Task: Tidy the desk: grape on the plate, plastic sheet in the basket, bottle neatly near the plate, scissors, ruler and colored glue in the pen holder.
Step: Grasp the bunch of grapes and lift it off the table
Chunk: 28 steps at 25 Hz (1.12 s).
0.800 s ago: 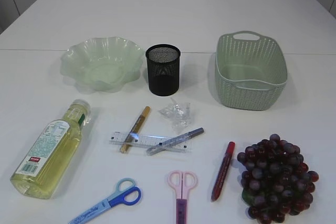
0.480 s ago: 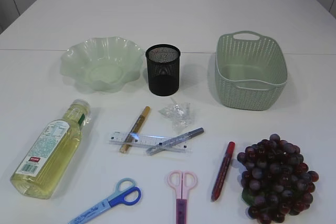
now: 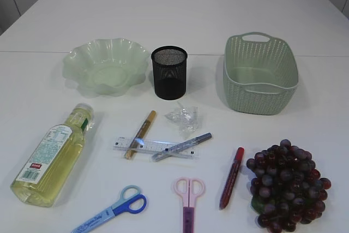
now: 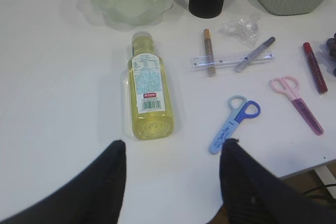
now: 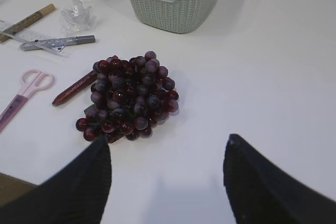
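Nothing has moved since a moment ago; both my claws, left [image 4: 170, 182] and right [image 5: 168, 182], hang apart, empty; tidying not started.

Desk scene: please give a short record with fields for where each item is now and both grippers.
grapes: on table, front right
plate: empty
basket: empty
pen holder: between plate and basket
bottle: lying, front left
plastic sheet: before pen holder
left gripper: open, empty
right gripper: open, empty

Open left pincer [image 4: 173, 182] short of bottle [image 4: 148, 95]
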Tool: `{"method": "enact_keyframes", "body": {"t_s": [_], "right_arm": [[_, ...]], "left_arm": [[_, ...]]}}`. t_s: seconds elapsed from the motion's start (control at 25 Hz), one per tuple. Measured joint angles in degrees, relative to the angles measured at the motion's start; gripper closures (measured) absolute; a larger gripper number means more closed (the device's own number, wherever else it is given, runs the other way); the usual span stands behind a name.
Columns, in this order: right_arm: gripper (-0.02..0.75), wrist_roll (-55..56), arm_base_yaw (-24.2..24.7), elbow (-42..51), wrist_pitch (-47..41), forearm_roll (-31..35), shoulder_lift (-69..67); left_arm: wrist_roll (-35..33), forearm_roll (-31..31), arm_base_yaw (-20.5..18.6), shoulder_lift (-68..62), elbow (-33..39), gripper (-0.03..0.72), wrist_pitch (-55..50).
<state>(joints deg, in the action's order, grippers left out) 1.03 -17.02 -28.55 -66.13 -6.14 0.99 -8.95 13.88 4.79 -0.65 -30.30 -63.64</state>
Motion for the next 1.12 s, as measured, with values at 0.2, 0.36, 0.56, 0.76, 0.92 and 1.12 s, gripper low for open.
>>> {"method": "enact_keyframes", "body": {"t_s": [0.2,0.36,0.56,0.76,0.92,1.12], "right_arm": [[0.213,0.00,0.00,0.00,0.00,-0.10,0.00],[0.213,0.00,0.00,0.00,0.10,-0.10,0.00],[0.213,2.09,0.00,0.00,-0.15,0.11,0.00],[0.213,3.49,0.00,-2.52,-3.50,0.24,-3.27],[0.213,4.27,0.00,-5.80,-5.79,0.37,-11.27],[0.214,8.92,0.00,-11.42,-6.30,1.28,-23.46]], "left_arm": [[0.00,1.10,0.00,0.00,0.00,0.273,0.24],[0.00,4.45,0.00,-0.44,-0.63,0.273,0.92],[-2.69,6.39,0.00,-3.00,-3.86,0.273,1.52],[-5.31,7.41,0.00,-9.40,-6.06,0.273,1.52],[-5.45,7.56,0.00,-14.45,-7.85,0.273,1.65],[-5.57,8.84,0.00,-20.93,-9.64,0.273,1.65]]}}
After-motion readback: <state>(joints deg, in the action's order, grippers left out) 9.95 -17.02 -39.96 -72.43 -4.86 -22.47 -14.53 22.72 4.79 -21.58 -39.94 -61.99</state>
